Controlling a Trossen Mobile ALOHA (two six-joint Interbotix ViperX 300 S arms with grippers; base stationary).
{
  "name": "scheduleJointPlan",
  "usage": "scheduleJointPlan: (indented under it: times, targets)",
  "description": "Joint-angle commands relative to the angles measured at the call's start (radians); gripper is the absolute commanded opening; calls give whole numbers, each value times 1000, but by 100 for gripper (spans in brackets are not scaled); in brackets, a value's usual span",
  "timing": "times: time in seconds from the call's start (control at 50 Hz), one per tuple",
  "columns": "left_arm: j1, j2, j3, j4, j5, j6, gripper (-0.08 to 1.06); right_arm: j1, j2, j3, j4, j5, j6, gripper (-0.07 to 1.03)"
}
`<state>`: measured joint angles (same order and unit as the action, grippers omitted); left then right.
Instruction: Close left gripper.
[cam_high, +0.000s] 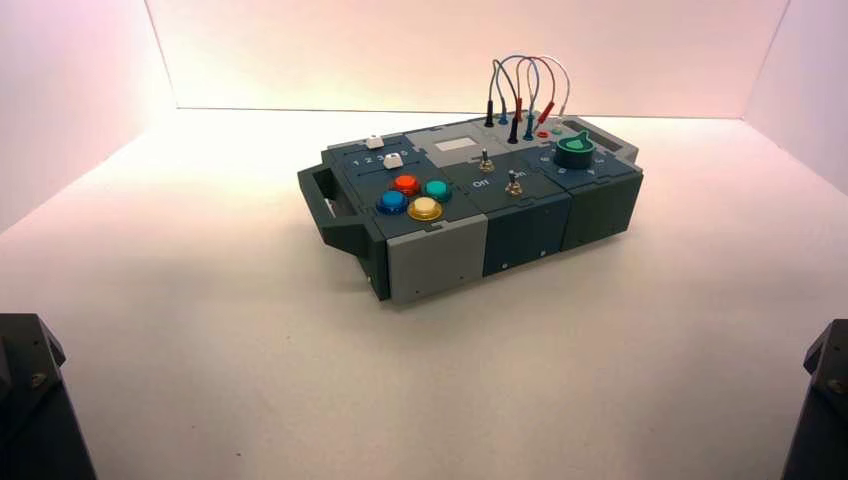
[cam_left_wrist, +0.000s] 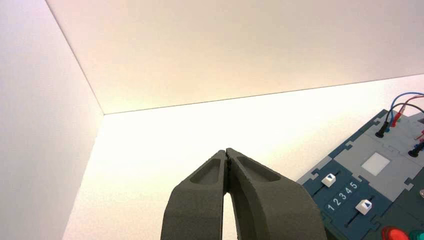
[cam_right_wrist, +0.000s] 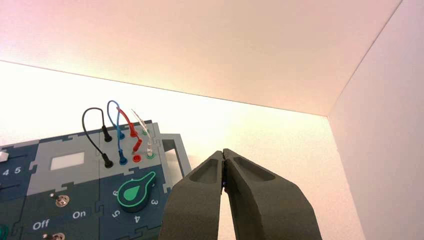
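Observation:
My left gripper (cam_left_wrist: 227, 151) is shut on nothing, its fingertips pressed together, held in the air short of the box's left end. My right gripper (cam_right_wrist: 222, 152) is also shut and empty, short of the box's right end. In the high view only the parked arm bases show, the left (cam_high: 30, 395) and the right (cam_high: 822, 400), at the near corners. The dark blue and grey box (cam_high: 470, 215) stands turned in the middle of the table.
The box bears four round buttons (cam_high: 412, 195), two white sliders (cam_left_wrist: 346, 192), two toggle switches (cam_high: 498, 172), a green knob (cam_right_wrist: 135, 190) and looped wires (cam_right_wrist: 117, 135). A handle (cam_high: 325, 195) sticks out at its left end. White walls enclose the table.

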<state>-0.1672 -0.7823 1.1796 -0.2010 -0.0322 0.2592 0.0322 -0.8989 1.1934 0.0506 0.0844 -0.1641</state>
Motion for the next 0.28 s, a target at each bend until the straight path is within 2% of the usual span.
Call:
scheduleJointPlan:
  times: [0.02, 0.28]
  targets:
    - [-3, -5, -28, -2, -20, -2, -3, -5, 3, -31, 2, -12, 2, -2]
    - [-3, -17, -25, -2, -21, -2, -3, -6, 6, -34, 0, -12, 2, -2]
